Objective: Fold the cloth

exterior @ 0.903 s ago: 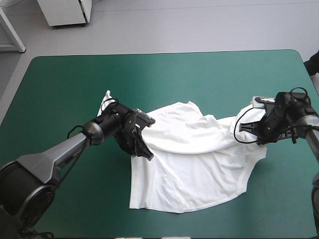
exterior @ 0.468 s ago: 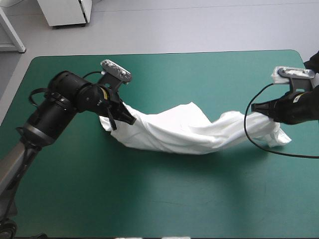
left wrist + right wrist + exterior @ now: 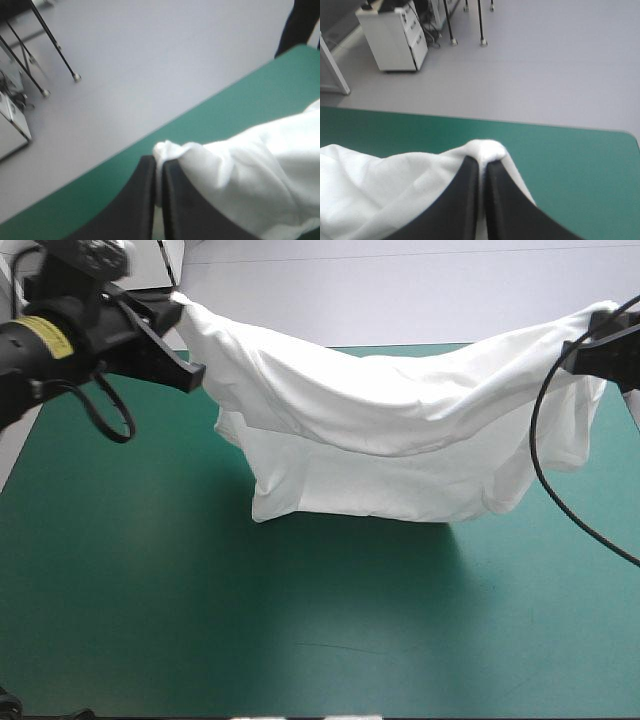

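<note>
The white T-shirt hangs in the air, stretched between both raised arms, its lower hem draping down toward the teal-green table. My left gripper is shut on the T-shirt's left upper corner; in the left wrist view that gripper pinches a small fold of the T-shirt. Up at the right, my right gripper is shut on the opposite corner. From its own wrist, the right gripper holds a knob of T-shirt, the rest trailing off to one side.
The far edge of the table runs just beyond the gripped corners, with grey floor behind it. A white cabinet stands on the floor past the table.
Both arms have risen high and carried the T-shirt off the table. Earlier it lay spread, then sagged low between the grippers; now it hangs stretched wide in the air.
</note>
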